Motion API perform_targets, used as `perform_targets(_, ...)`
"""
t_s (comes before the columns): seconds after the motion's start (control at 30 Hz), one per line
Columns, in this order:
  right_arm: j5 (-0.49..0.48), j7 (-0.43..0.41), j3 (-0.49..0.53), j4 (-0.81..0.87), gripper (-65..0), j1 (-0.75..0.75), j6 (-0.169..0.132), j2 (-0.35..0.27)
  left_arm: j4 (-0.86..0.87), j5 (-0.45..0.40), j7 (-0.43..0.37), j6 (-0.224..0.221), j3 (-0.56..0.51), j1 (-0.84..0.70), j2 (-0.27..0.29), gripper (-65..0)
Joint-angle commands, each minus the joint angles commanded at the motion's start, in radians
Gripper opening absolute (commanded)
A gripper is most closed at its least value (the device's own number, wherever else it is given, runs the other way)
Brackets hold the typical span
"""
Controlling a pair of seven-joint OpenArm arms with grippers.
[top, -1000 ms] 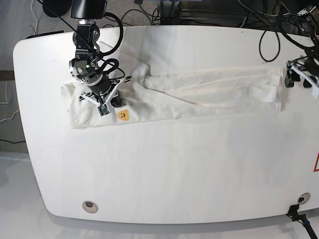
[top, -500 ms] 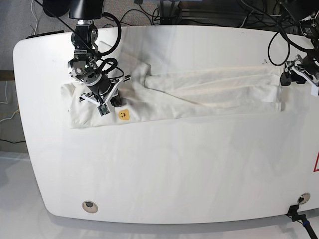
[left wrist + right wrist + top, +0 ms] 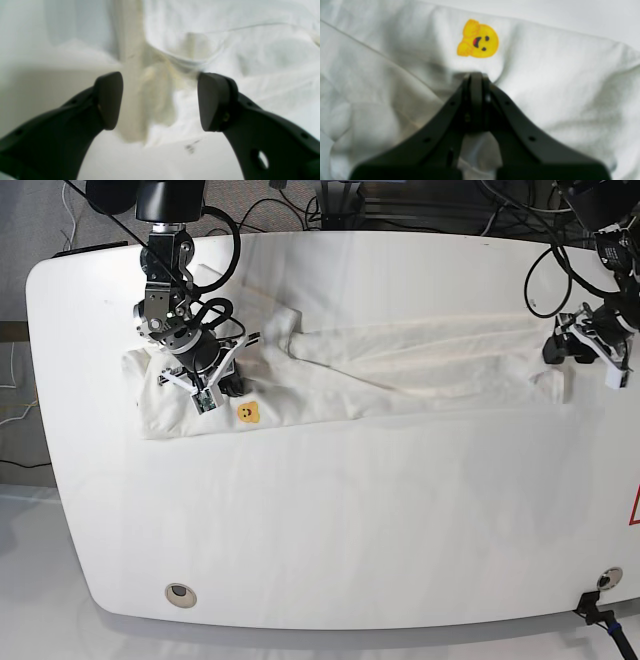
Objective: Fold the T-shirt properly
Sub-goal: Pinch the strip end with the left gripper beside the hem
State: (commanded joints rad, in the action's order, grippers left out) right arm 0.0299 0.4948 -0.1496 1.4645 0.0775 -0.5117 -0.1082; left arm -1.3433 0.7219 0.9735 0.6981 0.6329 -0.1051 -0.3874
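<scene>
The white T-shirt (image 3: 420,370) lies in a long narrow band across the white table (image 3: 330,510), with a yellow smiley print (image 3: 247,412) near its left end. My right gripper (image 3: 226,387) is shut on a pinch of the shirt; in the right wrist view its closed tips (image 3: 476,77) sit just below the smiley (image 3: 478,38), with cloth (image 3: 557,75) bunched between the fingers. My left gripper (image 3: 565,352) hovers open over the shirt's right end; in the left wrist view its gap (image 3: 160,100) straddles a hem fold (image 3: 132,75), and nothing is held.
Cables (image 3: 540,260) hang over the table's back edge at the right and behind the left arm. A round hole (image 3: 180,593) sits near the front left edge. A black clamp (image 3: 598,605) is at the front right corner.
My left gripper has moved left and slightly down, from off the shirt's right end to over it. My right gripper stays shut on the cloth, barely shifted.
</scene>
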Motion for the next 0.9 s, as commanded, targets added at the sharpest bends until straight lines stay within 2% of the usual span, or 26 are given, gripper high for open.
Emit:
perform_targets(0.53, -0.002, -0.002, 0.000, 0.002, -65.0, 0.000, 0.000, 0.000, 0.080, -0.028, -0.003, 0.000, 0.002, 0.025, -0.008, -21.6)
perform_targets(0.9, -0.002, -0.002, 0.000, 0.003, -65.0, 0.000, -0.002, 0.000, 0.078, -0.026, -0.003, 0.000, -0.075, 0.026, 0.049, -21.8)
